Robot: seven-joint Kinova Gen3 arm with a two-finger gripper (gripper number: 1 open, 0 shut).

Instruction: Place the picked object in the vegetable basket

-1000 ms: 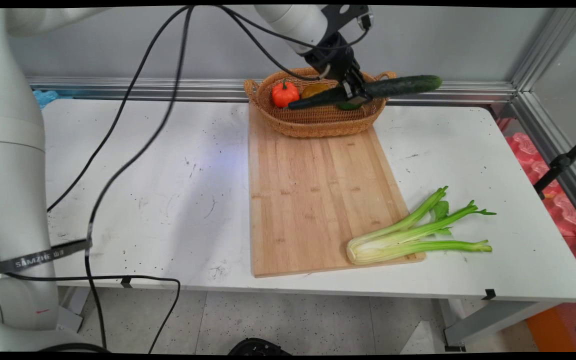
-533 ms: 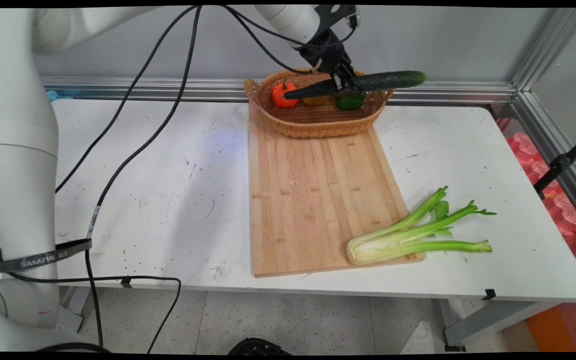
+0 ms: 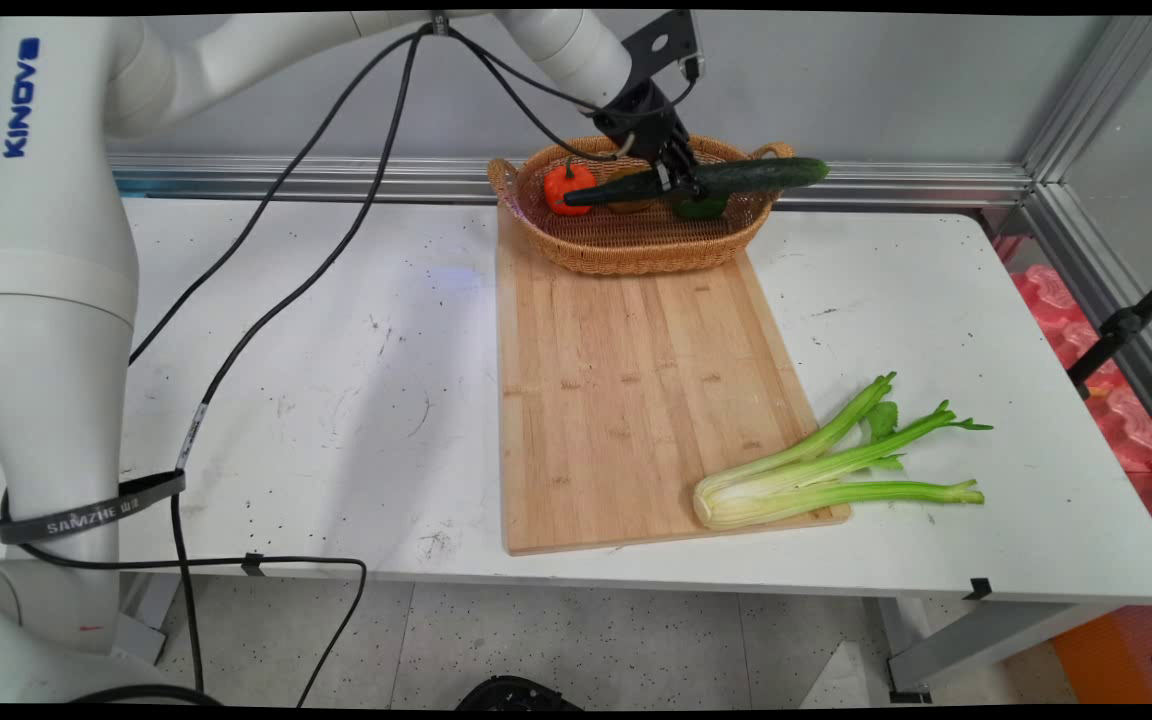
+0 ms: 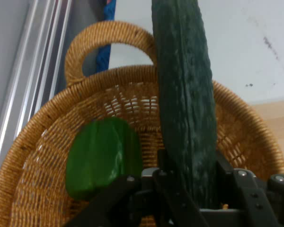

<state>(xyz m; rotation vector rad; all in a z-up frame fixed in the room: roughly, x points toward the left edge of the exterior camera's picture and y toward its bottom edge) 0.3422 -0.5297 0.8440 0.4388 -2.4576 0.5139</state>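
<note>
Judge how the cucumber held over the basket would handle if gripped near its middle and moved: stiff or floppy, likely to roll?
The cucumber probably stays stiff: it juts straight from both sides of the tool without sagging. Its long round shape suggests it would roll if laid on the cutting board. Its bumpy skin may help grip, though that is uncertain.

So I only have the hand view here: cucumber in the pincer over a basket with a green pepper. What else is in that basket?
Observer: A red pepper sits at the basket's left end.
Operator: Anything beside it?
Observer: A yellowish vegetable, mostly hidden behind the cucumber.
Operator: What does the basket stand on?
Observer: The far end of a wooden cutting board.
Operator: Anything else on the board?
Observer: Celery lies across its near right corner, its tops on the table.
</note>
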